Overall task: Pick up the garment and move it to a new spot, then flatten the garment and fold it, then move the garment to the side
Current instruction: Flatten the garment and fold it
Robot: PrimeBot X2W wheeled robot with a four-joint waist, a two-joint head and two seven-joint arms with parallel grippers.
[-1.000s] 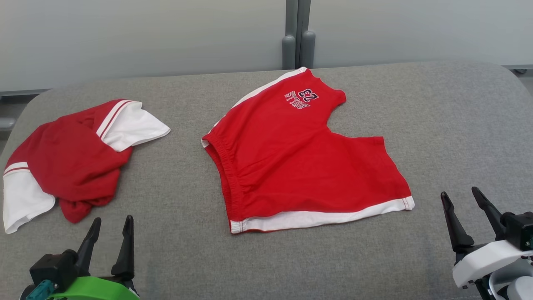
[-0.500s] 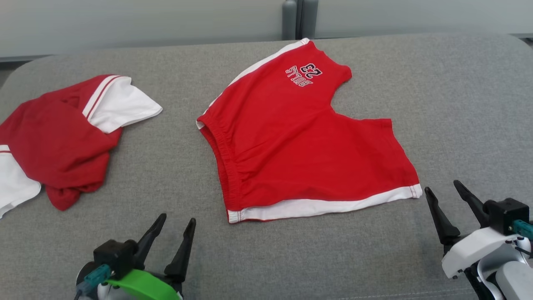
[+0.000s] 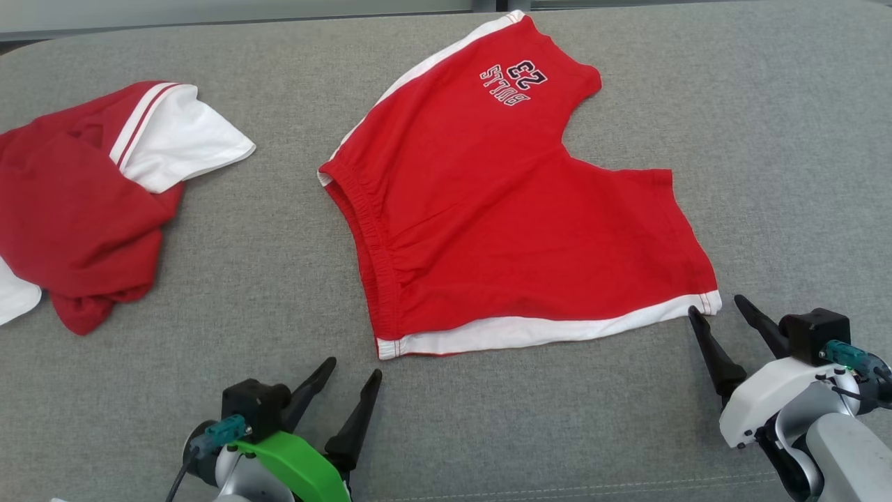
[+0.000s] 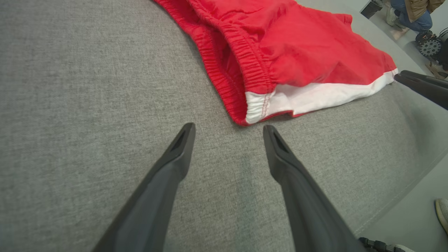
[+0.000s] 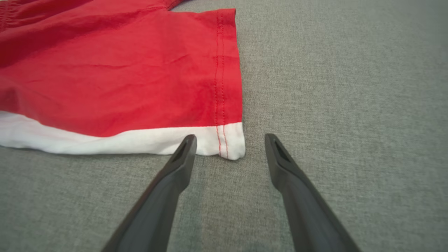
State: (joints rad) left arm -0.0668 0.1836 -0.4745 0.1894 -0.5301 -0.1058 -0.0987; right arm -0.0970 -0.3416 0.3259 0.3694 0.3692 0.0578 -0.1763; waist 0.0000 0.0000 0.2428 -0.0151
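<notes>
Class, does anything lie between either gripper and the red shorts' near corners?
Nothing visible does. Only bare grey surface separates the open left gripper from the red shorts; the open right gripper sits at their hem corner.

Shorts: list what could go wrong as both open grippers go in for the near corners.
At the waistband corner of the shorts the layers gape; the left gripper might pinch one layer only.
The hem corner lies flat; the fingers of the right gripper could scrape the grey surface and miss it.
A second red garment lies left; a move there may tangle them.
</notes>
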